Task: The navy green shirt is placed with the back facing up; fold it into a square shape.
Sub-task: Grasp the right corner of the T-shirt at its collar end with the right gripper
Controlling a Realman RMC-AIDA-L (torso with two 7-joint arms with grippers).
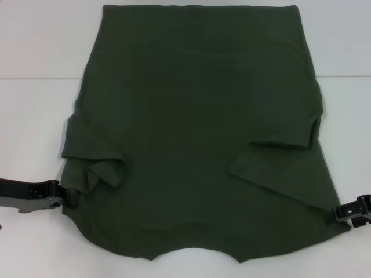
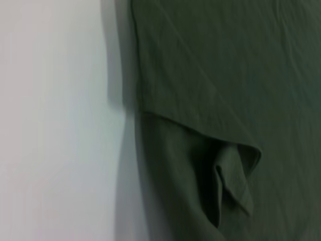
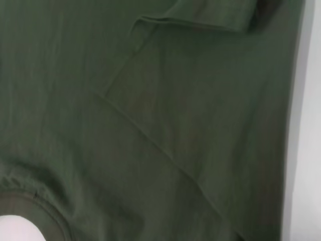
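Head view: the navy green shirt point(image 1: 197, 133) lies spread, plain side up, on a white table point(image 1: 35, 116), collar end nearest the robot and hem at the far edge; both sleeves are already turned inward over the body, the left one crumpled, the right one flatter. The left gripper point(image 1: 65, 196) sits low at the shirt's near left edge, touching the cloth; the right gripper point(image 1: 342, 213) sits at the near right edge, likewise against the cloth; whether either pincer is clenched on fabric or released cannot be told from here.

Left wrist view: only the shirt's side edge point(image 2: 138, 108) against the table and the bunched left sleeve point(image 2: 230, 175) appear; no fingers show.

Right wrist view: the folded right sleeve point(image 3: 200, 15), a long seam, and the curve of the collar point(image 3: 45, 211) appear; no fingers show.

Judging from this, the step in hand is taking both shoulder corners to fold the near end toward the hem; doing it well calls for matched grips on both layers, lifting evenly, and keeping the crumpled left sleeve from dragging out.
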